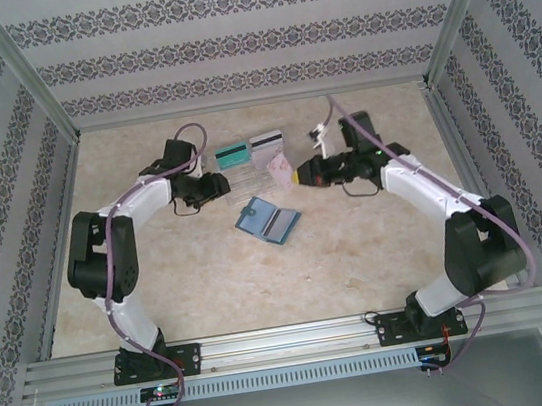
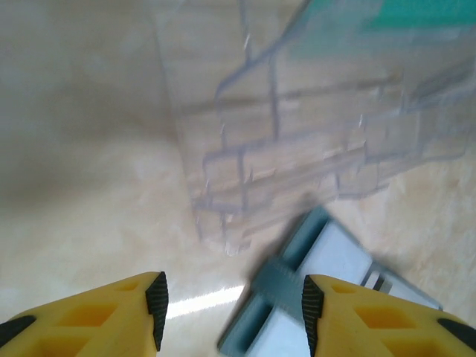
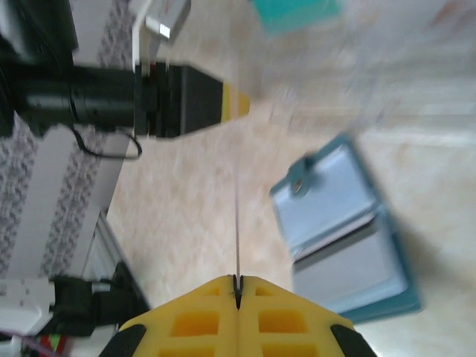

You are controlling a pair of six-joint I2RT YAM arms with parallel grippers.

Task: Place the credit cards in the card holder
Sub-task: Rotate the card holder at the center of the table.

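The card holder (image 1: 267, 221) lies open on the table, teal-blue outside with grey pockets inside, also seen as card holder (image 3: 349, 230) and card holder (image 2: 297, 297). My right gripper (image 3: 237, 282) is shut on a thin pale credit card (image 3: 237, 223), seen edge-on and held above the table behind and to the right of the holder. In the top view the right gripper (image 1: 299, 174) hovers behind the holder. My left gripper (image 2: 234, 309) is open with nothing held, behind and to the left of the holder. A teal credit card (image 1: 232, 154) and a white credit card (image 1: 266, 143) lie further back.
A clear plastic tray (image 2: 297, 149) lies just beyond the left gripper (image 1: 213, 186), with the teal card (image 2: 416, 11) past it. The two grippers face each other closely over the table's middle. Patterned walls enclose the table on three sides.
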